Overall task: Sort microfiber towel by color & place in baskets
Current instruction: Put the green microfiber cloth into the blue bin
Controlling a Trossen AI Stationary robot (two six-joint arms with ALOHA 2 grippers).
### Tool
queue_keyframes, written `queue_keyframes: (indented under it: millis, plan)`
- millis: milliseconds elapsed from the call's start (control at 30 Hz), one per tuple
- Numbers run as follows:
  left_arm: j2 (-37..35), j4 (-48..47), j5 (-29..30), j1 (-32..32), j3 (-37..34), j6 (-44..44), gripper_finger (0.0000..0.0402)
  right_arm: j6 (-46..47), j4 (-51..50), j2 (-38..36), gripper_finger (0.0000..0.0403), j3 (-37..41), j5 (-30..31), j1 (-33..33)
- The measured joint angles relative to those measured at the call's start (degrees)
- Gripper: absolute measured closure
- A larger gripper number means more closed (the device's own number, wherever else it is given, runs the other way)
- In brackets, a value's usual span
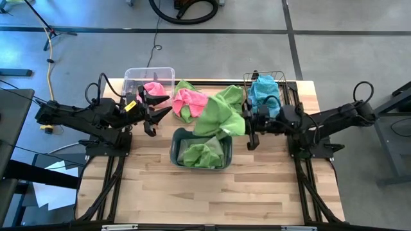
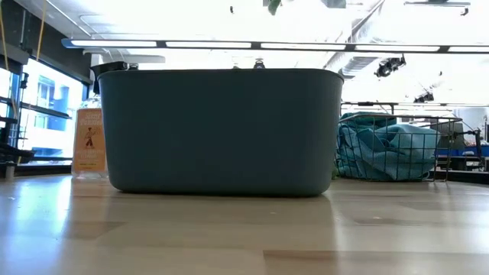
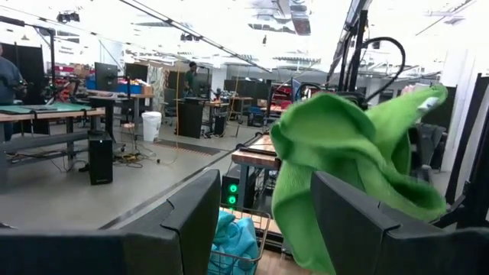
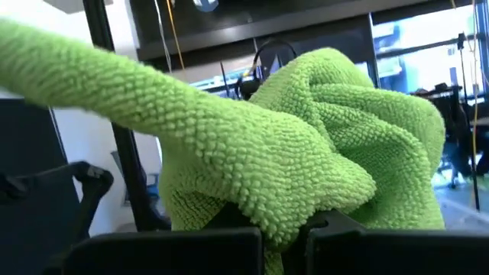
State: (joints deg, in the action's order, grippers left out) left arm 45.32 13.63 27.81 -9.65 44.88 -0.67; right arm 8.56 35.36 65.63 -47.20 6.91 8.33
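Observation:
My right gripper (image 1: 246, 124) is shut on a green towel (image 1: 220, 113), held up in the air over the far rim of the grey-blue tub (image 1: 201, 149). The tub holds more green towel (image 1: 204, 154). A pink towel (image 1: 191, 102) lies on the table beside the clear bin (image 1: 149, 78), which has another pink towel (image 1: 153, 88) inside. A blue towel (image 1: 264, 92) fills the wire-mesh basket (image 1: 277, 78). My left gripper (image 1: 164, 107) waits open in the air near the clear bin, with nothing between its fingers. My right gripper pinches a bunched fold of the green towel (image 4: 294, 218) between its two fingers, coming at it about level from the table's right side. The towel is lifted clear of the table and billows out beyond the fingers, slack.
In the low view the tub (image 2: 221, 130) stands in the middle, the wire basket (image 2: 390, 149) to its right and a bottle with an orange label (image 2: 89, 141) to its left. Bare wood lies along the table's near half (image 1: 205, 199).

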Motion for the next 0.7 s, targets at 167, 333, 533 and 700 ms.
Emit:
queue_keyframes:
  millis: [167, 333, 533, 700]
  plan:
    - [0.0, -0.02, 0.0, 0.0, 0.0, 0.0, 0.0209, -3.45, -3.26, 0.0, 0.0403, -3.27, -1.51, -1.52]
    - [0.0, -0.04, 0.0, 0.0, 0.0, 0.0, 0.0209, -8.71, -13.45, 0.0, 0.0403, -8.5, -0.95, -2.34]
    - [0.0, -0.07, 0.0, -0.02, 0.0, 0.0, 0.0209, -8.59, -17.99, 0.0, 0.0403, -10.32, -0.58, -3.54]
    - [0.0, -0.06, 0.0, -0.02, 0.0, -0.02, 0.0209, -8.43, -17.53, 0.28, 0.0403, -10.32, -0.64, -3.49]
